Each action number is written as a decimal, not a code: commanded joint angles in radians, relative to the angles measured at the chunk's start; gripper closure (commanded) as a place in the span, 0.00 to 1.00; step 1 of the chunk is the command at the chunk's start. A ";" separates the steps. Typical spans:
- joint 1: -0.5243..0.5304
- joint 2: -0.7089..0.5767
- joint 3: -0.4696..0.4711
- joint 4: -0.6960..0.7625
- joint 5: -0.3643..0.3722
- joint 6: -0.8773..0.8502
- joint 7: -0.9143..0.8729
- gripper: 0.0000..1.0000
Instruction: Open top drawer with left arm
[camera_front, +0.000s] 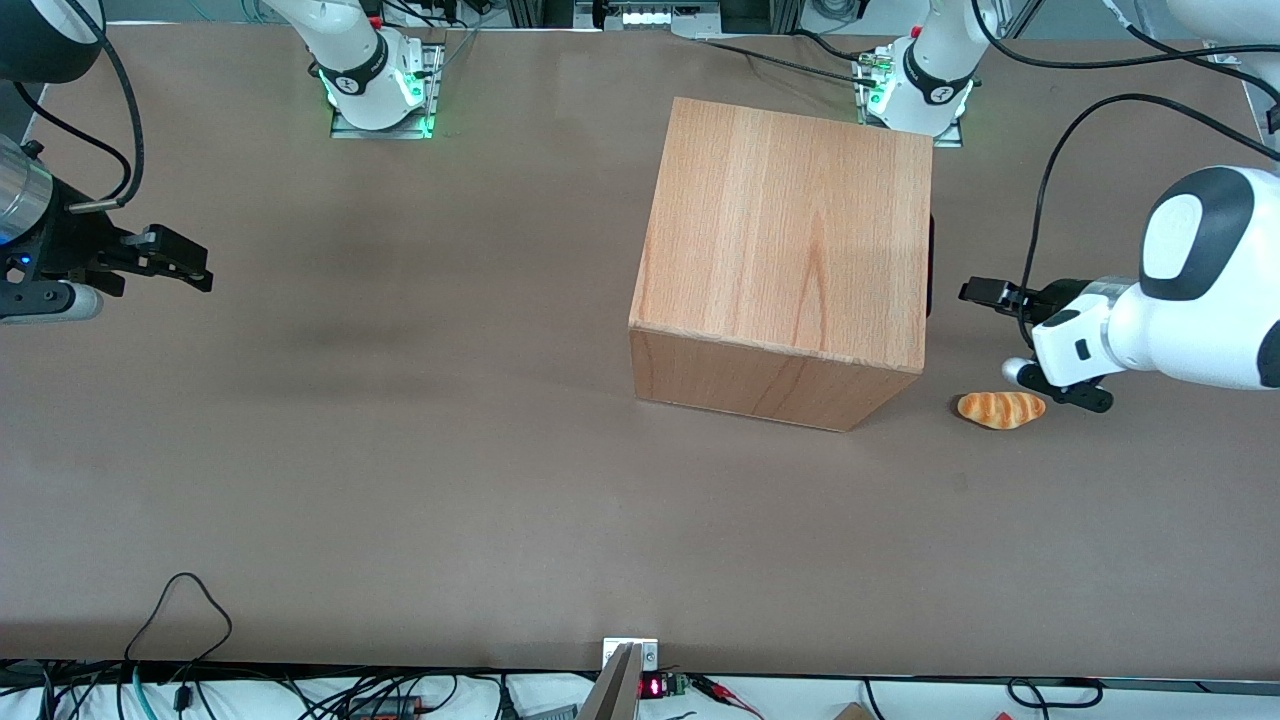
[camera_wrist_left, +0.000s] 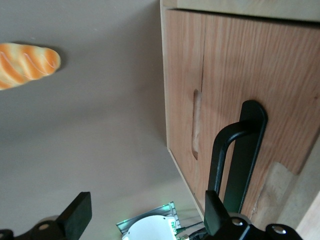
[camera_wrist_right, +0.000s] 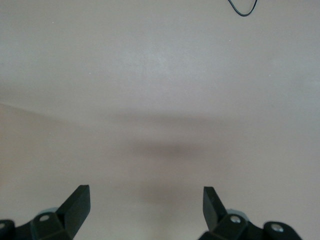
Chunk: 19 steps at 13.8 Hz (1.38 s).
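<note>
Brown tabletop (camera_front: 400, 450): cabinet (camera_front: 790, 250), top drawer (camera_wrist_left: 235, 75) shut; left arm's gripper (camera_front: 985, 293) at 3 o'clock, jaws wide, empty.

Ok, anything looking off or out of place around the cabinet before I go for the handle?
Only one oddity: a bread roll lies loose on the table beside the cabinet, just under the left arm's open pincer. The top drawer is shut and its black handle looks undamaged. Nothing spilled.
</note>
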 joint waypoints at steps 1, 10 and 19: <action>0.001 -0.014 0.004 -0.052 -0.059 0.004 0.024 0.00; 0.001 -0.035 -0.045 -0.098 -0.084 0.001 0.010 0.00; 0.011 -0.027 -0.047 -0.132 -0.084 0.035 0.022 0.00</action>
